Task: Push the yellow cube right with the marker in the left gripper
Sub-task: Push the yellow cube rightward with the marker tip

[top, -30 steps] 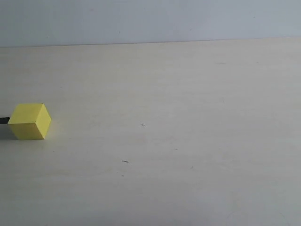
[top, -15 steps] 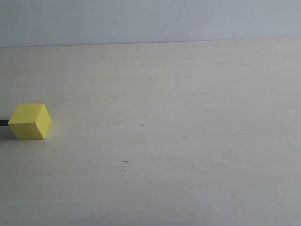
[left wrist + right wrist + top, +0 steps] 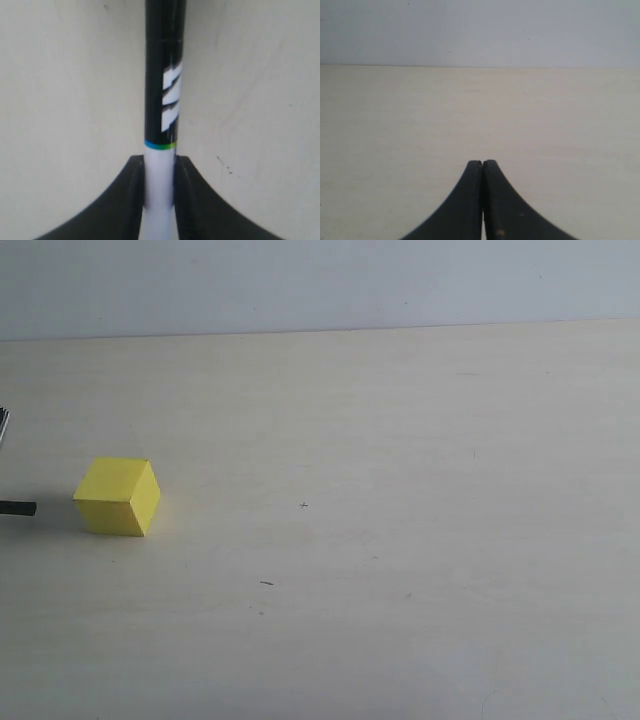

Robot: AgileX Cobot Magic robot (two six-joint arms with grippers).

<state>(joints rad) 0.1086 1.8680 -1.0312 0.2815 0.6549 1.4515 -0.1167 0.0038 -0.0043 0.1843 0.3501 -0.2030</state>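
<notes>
The yellow cube [image 3: 118,497] rests on the pale table at the left of the exterior view. Just left of it, only the black tip of the marker [image 3: 17,508] pokes in from the frame edge, a small gap apart from the cube. In the left wrist view my left gripper [image 3: 159,165] is shut on the marker [image 3: 163,80], its black fingers clamping the white barrel below the black upper half with white marks. The cube does not show in that view. My right gripper [image 3: 482,164] is shut with nothing in it, over bare table.
The pale wooden table [image 3: 400,540] stretches wide to the right of the cube, bearing only a few small dark specks [image 3: 266,583]. A grey wall [image 3: 320,280] rises behind the table's far edge. A sliver of something pale and dark [image 3: 3,424] shows at the left frame edge.
The yellow cube has slid to the right by roughly its own width. The marker tip has followed it further into view and now stands a little apart from the cube.
</notes>
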